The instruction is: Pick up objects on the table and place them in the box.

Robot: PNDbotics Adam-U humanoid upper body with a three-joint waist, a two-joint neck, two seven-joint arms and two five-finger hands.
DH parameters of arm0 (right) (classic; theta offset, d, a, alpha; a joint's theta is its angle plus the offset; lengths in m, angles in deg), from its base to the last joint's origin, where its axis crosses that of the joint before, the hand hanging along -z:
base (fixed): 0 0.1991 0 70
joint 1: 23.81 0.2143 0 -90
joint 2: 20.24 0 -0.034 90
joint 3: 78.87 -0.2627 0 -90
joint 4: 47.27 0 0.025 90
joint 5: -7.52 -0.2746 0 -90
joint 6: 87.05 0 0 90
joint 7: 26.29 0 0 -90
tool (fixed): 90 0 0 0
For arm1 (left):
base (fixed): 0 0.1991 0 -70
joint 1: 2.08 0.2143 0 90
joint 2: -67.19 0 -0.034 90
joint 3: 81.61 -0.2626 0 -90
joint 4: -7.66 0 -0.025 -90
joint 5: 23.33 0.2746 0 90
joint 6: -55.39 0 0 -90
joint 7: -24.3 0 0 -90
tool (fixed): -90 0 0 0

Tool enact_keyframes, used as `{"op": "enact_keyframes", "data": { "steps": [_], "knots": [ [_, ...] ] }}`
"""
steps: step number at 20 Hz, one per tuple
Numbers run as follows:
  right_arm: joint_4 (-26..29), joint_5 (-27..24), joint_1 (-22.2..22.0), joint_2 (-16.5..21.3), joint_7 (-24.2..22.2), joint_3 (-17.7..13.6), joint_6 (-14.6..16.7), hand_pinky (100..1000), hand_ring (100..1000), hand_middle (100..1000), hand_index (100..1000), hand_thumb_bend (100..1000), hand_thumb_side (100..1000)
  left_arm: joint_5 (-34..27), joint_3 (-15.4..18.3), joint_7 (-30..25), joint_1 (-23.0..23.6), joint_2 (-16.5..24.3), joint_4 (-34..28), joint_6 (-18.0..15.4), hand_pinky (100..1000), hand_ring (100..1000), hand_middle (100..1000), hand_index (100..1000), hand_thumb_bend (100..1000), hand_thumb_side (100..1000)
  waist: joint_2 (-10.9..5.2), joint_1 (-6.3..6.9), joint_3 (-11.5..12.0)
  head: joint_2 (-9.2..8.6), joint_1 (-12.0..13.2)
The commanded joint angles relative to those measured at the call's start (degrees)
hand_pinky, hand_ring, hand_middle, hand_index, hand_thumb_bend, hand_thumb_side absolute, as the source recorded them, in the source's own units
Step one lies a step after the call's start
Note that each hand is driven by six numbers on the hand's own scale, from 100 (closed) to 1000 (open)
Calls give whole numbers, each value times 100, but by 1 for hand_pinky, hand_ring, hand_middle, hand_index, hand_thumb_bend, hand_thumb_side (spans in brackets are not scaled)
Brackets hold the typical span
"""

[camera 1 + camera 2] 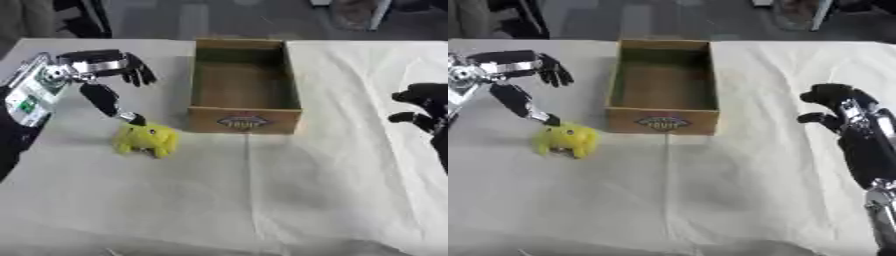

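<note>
Box (243, 120) front carries a diamond-shaped label, its writing unreadable. Left hand (105, 67), fingers spread, thumb at the yellow toy (145, 139); right hand (837, 112) curled, empty, at the surface's right edge.

Left hand (103, 67): black fingers, silver knuckle band, silver wrist housing with green board showing. Right hand (843, 116): black, silver forearm joints.

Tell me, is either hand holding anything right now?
No. The left hand is open, its thumb tip at the yellow toy on the table; the right hand is idle, holding nothing.
</note>
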Motion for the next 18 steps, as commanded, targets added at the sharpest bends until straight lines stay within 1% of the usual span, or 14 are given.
{"op": "enact_keyframes", "data": {
  "steps": [1, 3, 6, 18],
  "knots": [
    [50, -7, 55, 111, -23, -8, 19, 631, 804, 644, 727, 100, 679, 158, 13, -92, -135, 37, 112, -93, 732, 700, 687, 813, 689, 324, -82, 9, -13, 35, -12],
    [47, -6, 54, 110, -21, -10, 19, 631, 804, 644, 727, 100, 680, 232, 5, -113, -125, 13, 157, -150, 731, 698, 683, 811, 696, 315, -81, 10, -17, 35, -13],
    [44, -4, 54, 103, -21, -10, 19, 631, 805, 644, 727, 100, 681, 342, -16, -76, -97, -26, 187, -205, 724, 691, 676, 808, 691, 266, -77, 7, -17, 35, -22],
    [47, -10, 54, 86, -19, -17, 24, 631, 805, 643, 727, 100, 678, 776, -199, 129, 24, -193, 131, -334, 698, 664, 644, 793, 664, 289, -78, -21, -13, 35, -27]
  ]
}}
